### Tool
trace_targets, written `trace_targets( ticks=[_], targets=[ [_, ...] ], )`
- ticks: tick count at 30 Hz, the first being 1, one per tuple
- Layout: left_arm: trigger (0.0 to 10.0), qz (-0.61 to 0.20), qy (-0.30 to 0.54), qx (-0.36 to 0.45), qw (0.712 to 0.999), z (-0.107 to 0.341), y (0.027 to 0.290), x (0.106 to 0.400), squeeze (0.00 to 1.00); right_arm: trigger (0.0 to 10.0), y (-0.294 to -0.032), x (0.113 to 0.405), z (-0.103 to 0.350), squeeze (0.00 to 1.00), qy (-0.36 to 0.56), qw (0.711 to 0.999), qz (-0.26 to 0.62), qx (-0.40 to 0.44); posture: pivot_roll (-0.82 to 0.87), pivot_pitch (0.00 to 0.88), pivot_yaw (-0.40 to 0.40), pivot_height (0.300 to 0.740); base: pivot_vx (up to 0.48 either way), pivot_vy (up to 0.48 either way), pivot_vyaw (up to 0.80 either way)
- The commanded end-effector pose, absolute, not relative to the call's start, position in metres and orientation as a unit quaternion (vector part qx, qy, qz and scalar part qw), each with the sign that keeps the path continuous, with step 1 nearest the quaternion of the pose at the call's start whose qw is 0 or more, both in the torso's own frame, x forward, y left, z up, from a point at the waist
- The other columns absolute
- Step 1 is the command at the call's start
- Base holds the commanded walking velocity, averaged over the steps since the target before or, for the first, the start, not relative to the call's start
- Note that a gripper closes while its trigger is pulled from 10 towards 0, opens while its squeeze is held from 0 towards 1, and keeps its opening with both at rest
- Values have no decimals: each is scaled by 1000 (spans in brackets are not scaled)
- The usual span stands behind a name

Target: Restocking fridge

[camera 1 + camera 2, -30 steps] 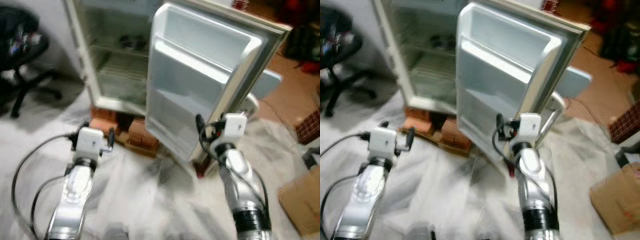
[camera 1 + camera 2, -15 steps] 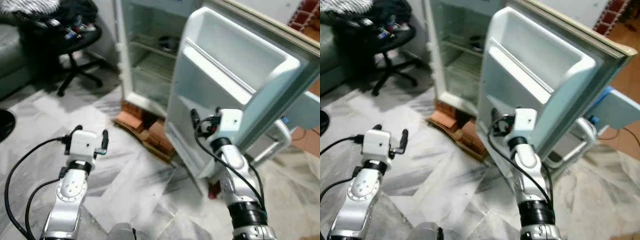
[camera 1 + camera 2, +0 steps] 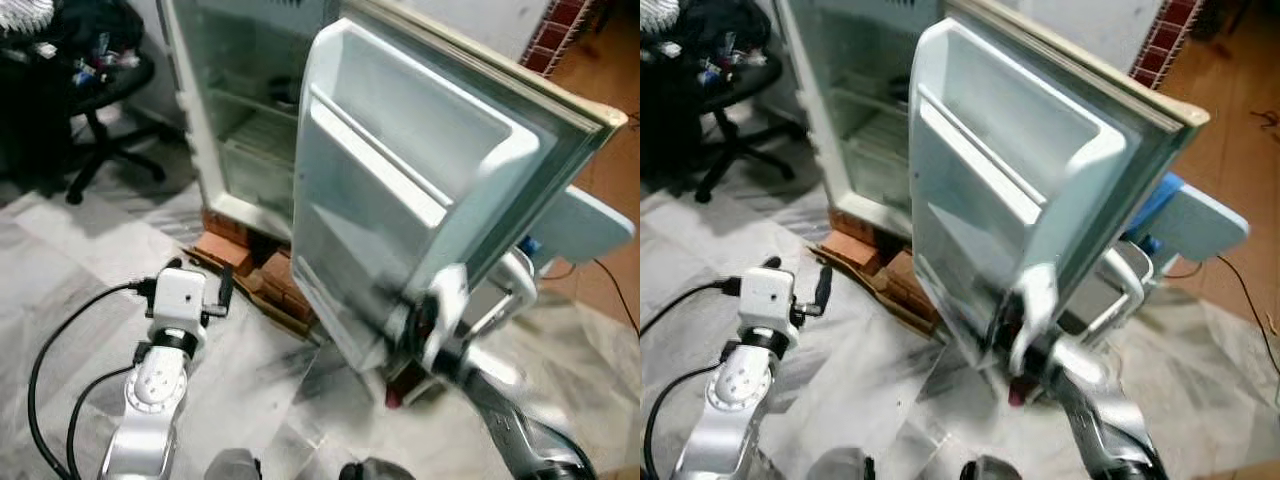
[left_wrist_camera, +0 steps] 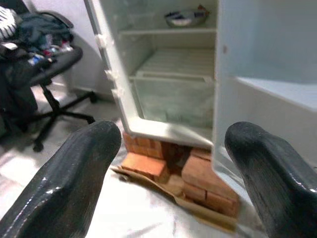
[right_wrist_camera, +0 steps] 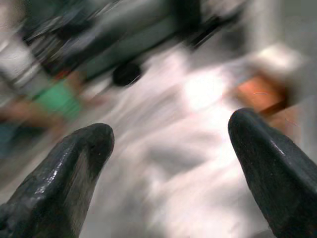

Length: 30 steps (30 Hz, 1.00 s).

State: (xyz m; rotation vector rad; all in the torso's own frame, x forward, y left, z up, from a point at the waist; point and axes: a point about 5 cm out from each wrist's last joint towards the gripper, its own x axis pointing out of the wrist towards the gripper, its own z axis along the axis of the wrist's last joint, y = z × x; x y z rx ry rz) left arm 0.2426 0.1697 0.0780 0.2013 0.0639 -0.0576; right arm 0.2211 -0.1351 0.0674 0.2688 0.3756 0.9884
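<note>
Marble floor point(image 3: 60, 260) runs up to the fridge point(image 3: 215, 130), which stands on bricks point(image 3: 245, 262) with its door point(image 3: 400, 200) swung wide toward the robot; the door's lower edge ends near the right end effector point(image 3: 400, 325)

Against half a second ago the whole head view has shifted, so the camera has moved: the chair point(image 3: 95, 100) now sits at the upper left corner and the door takes up more of the middle. The right arm has dropped lower in the picture and gone blurred; it was sharp before. The left arm looks much as it did

Left end effector point(image 4: 168, 173) hangs over the floor in front of the bricks, its fingers point(image 4: 74, 173) spread wide and empty, pointing at the fridge. Through them a bowl point(image 4: 184, 18) shows on the upper shelf point(image 4: 168, 31), a wire rack and a drawer point(image 4: 173, 99) below it

Right end effector's fingers point(image 5: 74, 168) are also wide apart with nothing between them. Its wrist view is smeared: pale floor, an orange patch and a green patch can be made out. In the head views the right end effector is too blurred to say whether it touches the door

A blue and white thing point(image 3: 1185, 215) behind the door is half hidden
</note>
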Motion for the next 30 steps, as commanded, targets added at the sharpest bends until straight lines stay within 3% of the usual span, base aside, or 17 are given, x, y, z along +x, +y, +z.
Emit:
trace_targets(
  ticks=[1, 5, 12, 14, 17, 19, 20, 25, 30],
  targets=[
    [10000, -39, 27, 100, 994, 81, 166, 243, 0, 10000, -144, 217, 64, 0, 205, 831, 508, 98, 129, 93, -67, 740, 0, 0, 0],
    [10000, -35, 32, 103, 994, 81, 168, 242, 0, 10000, -175, 221, 38, 0, 287, 825, 485, -31, 136, 95, -68, 740, 0, 0, 0],
    [10000, -33, 55, 111, 992, 73, 173, 232, 0, 10000, -238, 245, 33, 0, 365, 836, 376, -162, 144, 97, -71, 740, 0, 0, 0],
    [10000, -34, 59, 111, 991, 71, 172, 230, 0, 10000, -259, 258, 37, 0, 370, 841, 320, -231, 143, 96, -73, 740, 0, 0, 0],
    [10000, -34, 60, 110, 992, 71, 171, 230, 0, 10000, -269, 275, 47, 0, 347, 855, 266, -278, 145, 95, -75, 740, 0, 0, 0],
    [10000, -35, 61, 110, 992, 71, 170, 231, 0, 10000, -264, 302, 66, 0, 276, 908, 202, -241, 145, 93, -76, 740, 0, 0, 0],
    [10000, -35, 61, 110, 992, 71, 170, 231, 0, 10000, -264, 302, 66, 0, 276, 908, 202, -241, 145, 93, -76, 740, 0, 0, 0],
    [10000, -23, 66, 118, 991, 70, 170, 229, 0, 10000, -230, 333, 96, 0, 153, 971, 145, -117, 151, 89, -79, 740, 0, 0, 0],
    [10000, 0, 66, 126, 990, 71, 181, 236, 0, 10000, -190, 338, 105, 0, 86, 986, 142, -5, 151, 84, -85, 740, 0, 0, 0]
  ],
)
